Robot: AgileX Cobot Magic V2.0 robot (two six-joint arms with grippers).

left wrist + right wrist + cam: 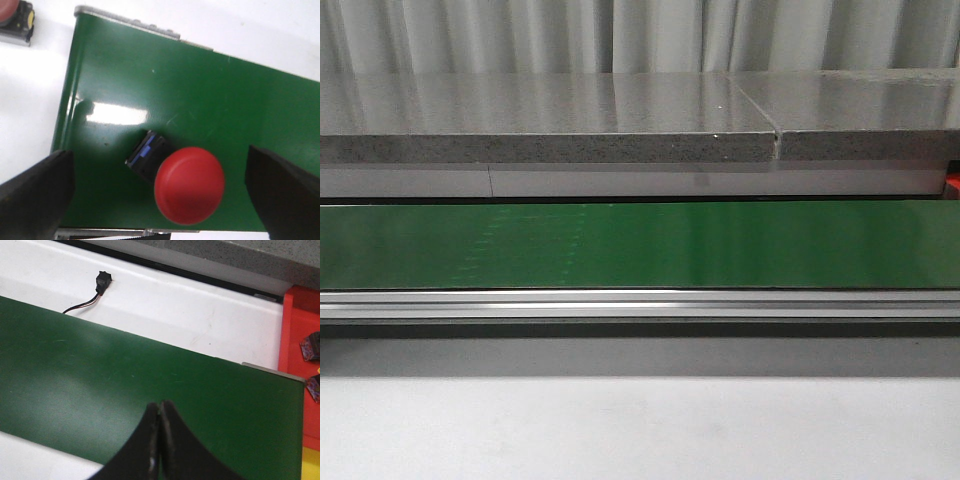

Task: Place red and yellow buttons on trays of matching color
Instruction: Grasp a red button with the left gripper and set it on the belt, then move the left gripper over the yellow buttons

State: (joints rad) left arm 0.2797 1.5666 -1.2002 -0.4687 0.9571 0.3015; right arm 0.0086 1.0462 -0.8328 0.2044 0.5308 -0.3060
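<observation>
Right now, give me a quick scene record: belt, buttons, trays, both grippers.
belt: green conveyor belt, bare in the front view
red button: lying on the belt between the left fingers, not gripped
second button: off the belt on the white surface, partly out of frame
red tray: past the belt end, holds dark parts
left gripper: open
right gripper: shut, empty, above belt

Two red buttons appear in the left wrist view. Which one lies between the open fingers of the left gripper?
The red button lying on the green belt, between the left gripper fingers. The other button sits off the belt, on the white surface, far from the fingers.
</observation>
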